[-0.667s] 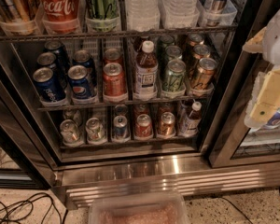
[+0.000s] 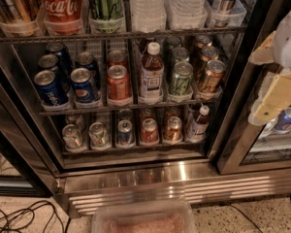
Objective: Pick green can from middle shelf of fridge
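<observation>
Now gripper spread, holding nothing; well right of green can.

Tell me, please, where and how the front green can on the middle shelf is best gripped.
Probably the upper side wall of the green can, approached straight from the front: it stands upright at the lane's front, with the bottle left, a copper can right and more cans behind. The gripper, open, hangs right of the middle shelf.

A shop or office pantry, going by the commercial drinks fridge stocked with cans and bottles. The gripper hangs at the right edge.
</observation>
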